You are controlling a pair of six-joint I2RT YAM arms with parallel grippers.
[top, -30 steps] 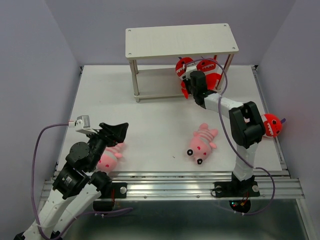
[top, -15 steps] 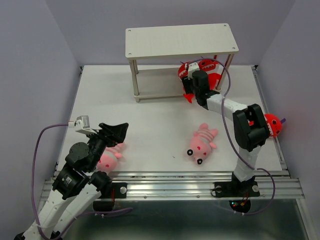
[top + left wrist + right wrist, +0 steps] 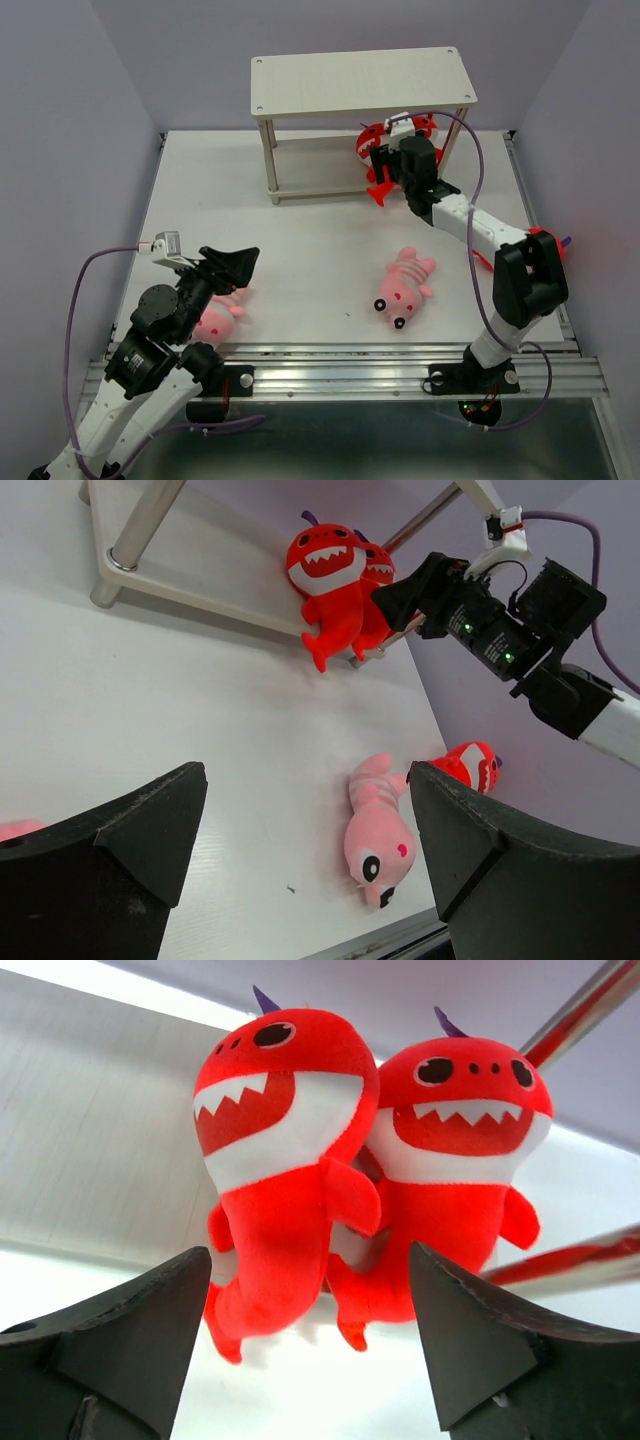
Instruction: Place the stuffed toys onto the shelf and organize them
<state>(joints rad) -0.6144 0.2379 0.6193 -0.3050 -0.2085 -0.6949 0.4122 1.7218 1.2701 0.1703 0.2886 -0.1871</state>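
Note:
Two red monster stuffed toys (image 3: 285, 1160) (image 3: 460, 1160) stand side by side at the right end of the shelf's lower board (image 3: 90, 1160). My right gripper (image 3: 310, 1360) hangs open just in front of them, its fingers apart from the plush; from above it (image 3: 388, 165) sits at the shelf's (image 3: 360, 80) right front leg. A third red monster (image 3: 470, 765) lies on the table, mostly hidden under my right elbow. One pink striped toy (image 3: 403, 285) lies mid-table. Another pink toy (image 3: 215, 322) lies below my open, empty left gripper (image 3: 235, 265).
The shelf's top board carries nothing. Thin metal legs (image 3: 590, 1010) frame the right end of the lower board. Purple walls close in the white table (image 3: 300, 250) on three sides. A metal rail (image 3: 350, 355) runs along the near edge.
My right gripper has opened and let go of a red monster, which now stands on the lower board beside the other. The right elbow swung out rightward. My left arm has not moved.

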